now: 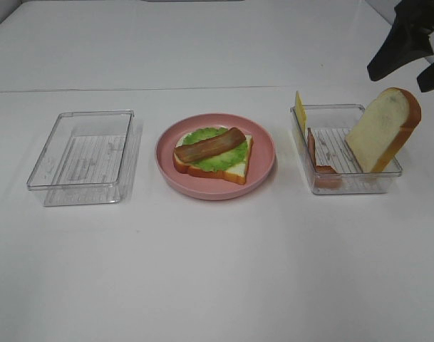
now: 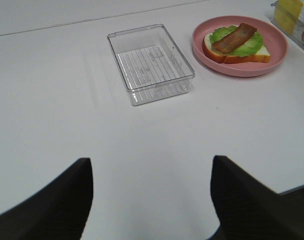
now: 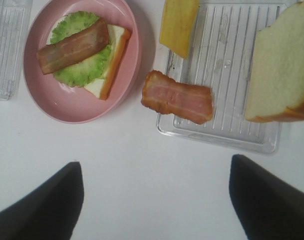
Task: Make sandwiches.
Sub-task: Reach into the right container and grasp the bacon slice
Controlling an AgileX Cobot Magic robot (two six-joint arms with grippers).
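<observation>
A sandwich point(image 1: 213, 153) lies on the pink plate point(image 1: 263, 167): a bread slice with green lettuce and a brown bacon strip on top. It also shows in the left wrist view point(image 2: 235, 42) and the right wrist view point(image 3: 82, 52). The right clear tray point(image 1: 320, 178) holds a leaning bread slice point(image 1: 383, 128), a yellow cheese slice point(image 1: 300, 108) and a bacon strip point(image 3: 177, 97). My right gripper point(image 1: 409, 50) is open and empty, high above that tray at the far right. My left gripper point(image 2: 152, 200) is open and empty over bare table, not in the exterior high view.
An empty clear tray point(image 1: 85, 157) stands left of the plate; it also shows in the left wrist view point(image 2: 151, 62). The table is white, with a seam line running across behind the trays.
</observation>
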